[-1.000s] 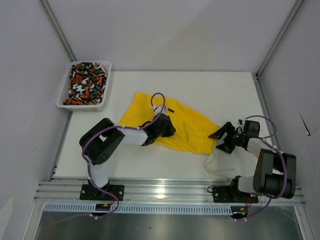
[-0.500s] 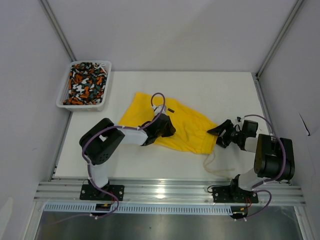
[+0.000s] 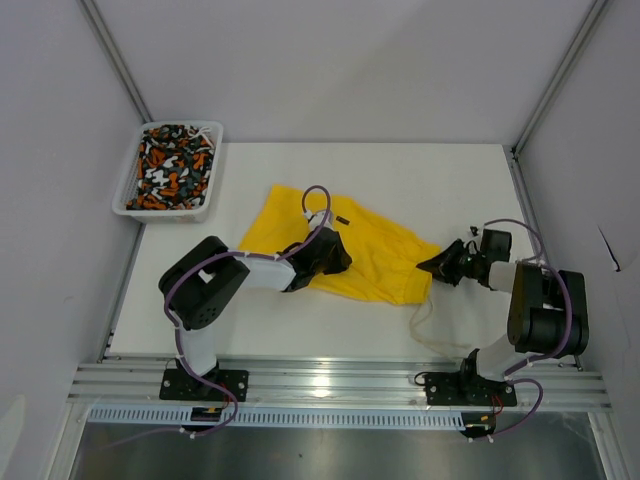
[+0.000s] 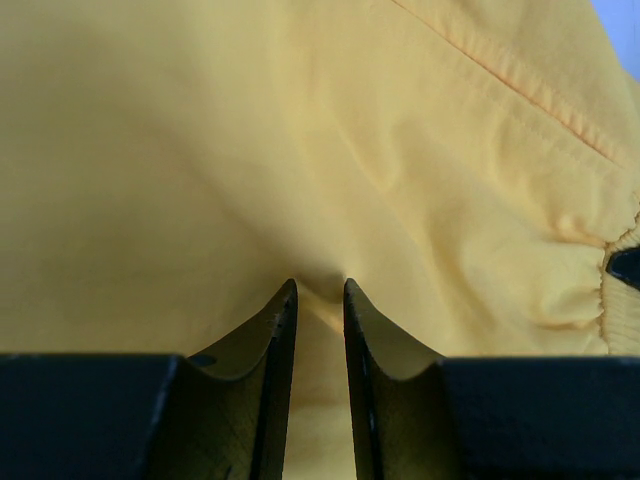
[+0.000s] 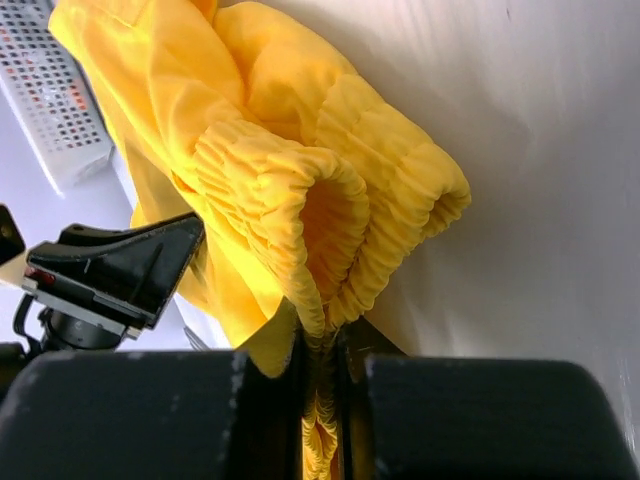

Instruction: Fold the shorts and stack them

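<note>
The yellow shorts (image 3: 375,262) lie spread mid-table (image 3: 420,180). Your right gripper (image 5: 320,335) is clamped on the bunched waistband (image 5: 300,190); your left gripper (image 4: 318,292) rests part-open on the cloth mid-garment.

Risk — the right grip takes several gathered layers, so a pull may drag the pair rather than fold it. The left's thin pinch may slip.

The drawstring (image 3: 415,325) trails toward the near edge and could snag.

The patterned shorts (image 3: 172,168) sit in the basket (image 3: 160,212) — well apart, no obstruction.

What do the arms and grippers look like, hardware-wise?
Left arm and right arm match: bulky black joint housings, white links, loose purple cables looping alongside, black base plates on an aluminium rail. Left gripper and right gripper are black and two-fingered.
</note>
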